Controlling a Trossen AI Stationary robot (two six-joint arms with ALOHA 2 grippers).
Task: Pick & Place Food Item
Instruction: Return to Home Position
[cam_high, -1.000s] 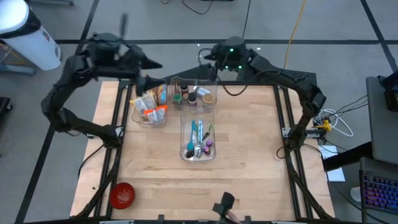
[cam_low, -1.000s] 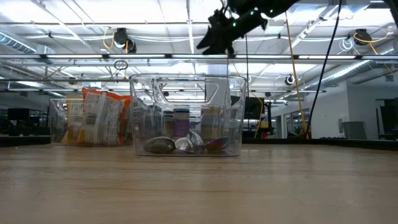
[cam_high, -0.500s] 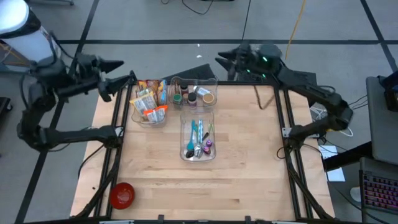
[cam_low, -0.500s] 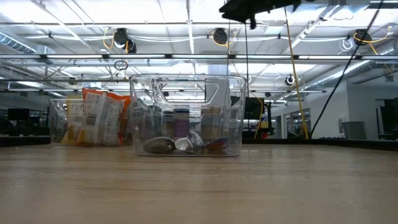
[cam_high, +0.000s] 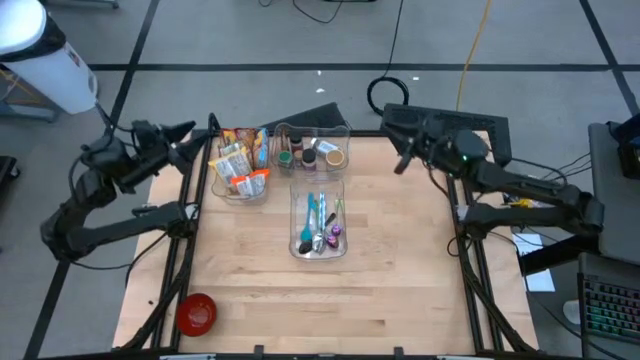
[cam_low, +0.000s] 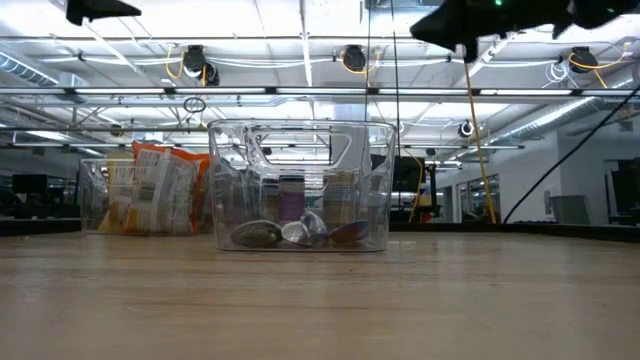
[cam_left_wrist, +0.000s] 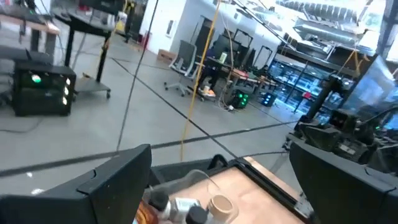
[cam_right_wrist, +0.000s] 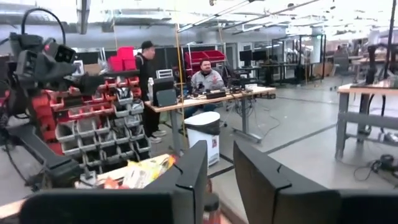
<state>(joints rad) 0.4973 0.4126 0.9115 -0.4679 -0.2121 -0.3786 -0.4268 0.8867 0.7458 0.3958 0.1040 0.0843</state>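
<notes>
**Wood, clear plastic, dark metal**

The table top (cam_high: 390, 250) is pale wood laid in planks, smooth with a soft sheen. The 3 bins (cam_high: 294, 215) are clear, glossy hard plastic. Light glints off their walls. The noodle packs (cam_high: 240, 165) are crinkled, shiny film. The frame rails (cam_high: 478, 295) look like dark matt metal — the arms (cam_high: 100, 180) wear matt black shells. The red bowl (cam_high: 196, 313) is glossy.

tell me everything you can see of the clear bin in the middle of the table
The clear bin is a see-through plastic box with rounded corners and a handle cutout below its rim. It stands upright and open-topped on the wooden table, near its middle. Inside lie spoons and teal and purple utensils. Its back end touches the bin of jars behind it.
</notes>
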